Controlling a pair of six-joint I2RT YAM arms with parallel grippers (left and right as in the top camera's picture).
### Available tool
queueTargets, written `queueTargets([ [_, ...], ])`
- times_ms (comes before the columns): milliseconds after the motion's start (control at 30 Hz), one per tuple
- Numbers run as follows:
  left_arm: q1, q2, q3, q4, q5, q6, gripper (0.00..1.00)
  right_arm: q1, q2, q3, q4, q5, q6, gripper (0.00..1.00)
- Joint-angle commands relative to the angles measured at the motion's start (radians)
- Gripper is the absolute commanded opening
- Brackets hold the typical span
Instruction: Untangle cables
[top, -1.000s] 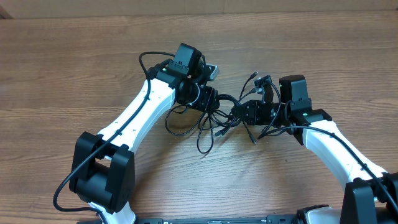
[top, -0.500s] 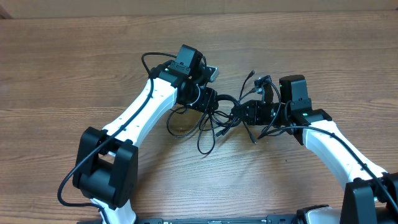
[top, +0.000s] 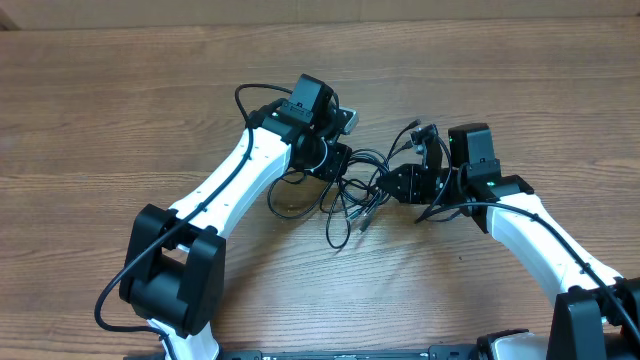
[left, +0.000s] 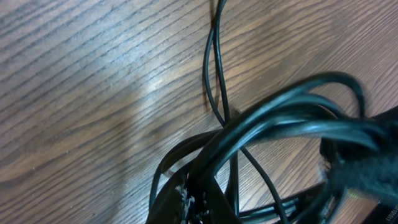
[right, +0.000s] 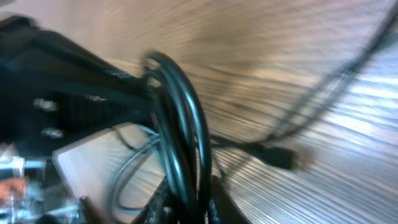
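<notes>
Left wrist view, closest to the work, was filled by the cables (left: 280, 124). Several black strands were bunched and ran down to the bottom middle, where the jaws of the left gripper (top: 335, 160) sat. Beyond them, two thinner strands crossed on the wooden table (left: 93, 93). Half a second before, those jaws had stood partly apart; now they had come together. With the bunch pressed up against the lens, I judged them clamped on the cables rather than on air, though the fingertips themselves were too blurred to make out.

Right wrist view showed a doubled strand rising from the jaws of the right gripper (top: 400, 183), which looked pinched tight on it. A plug end (right: 283, 158) lay on the wood past the cables.

From overhead, a loose loop (top: 340, 232) trailed off the near side of the cables and had slid a little rightward since a second earlier. The strand that had hung below the right gripper had been drawn in. The left gripper met the cables at their left edge and the right gripper at their right edge, both touching them.

With both sides held, I judged the cables ready to be drawn apart. The middle was still knotted, so the untangling was barely begun.
</notes>
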Motion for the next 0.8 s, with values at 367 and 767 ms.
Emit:
queueTargets([
  [367, 0.122, -0.304, 0.03, -0.011, 0.014, -0.017, 0.04, 0.003, -0.005, 0.017, -0.169, 0.706, 0.227, 0.04],
  [767, 0.296, -0.459, 0.03, -0.007, 0.049, -0.117, 0.04, 0.005, -0.011, 0.04, -0.134, 0.537, 0.168, 0.04],
])
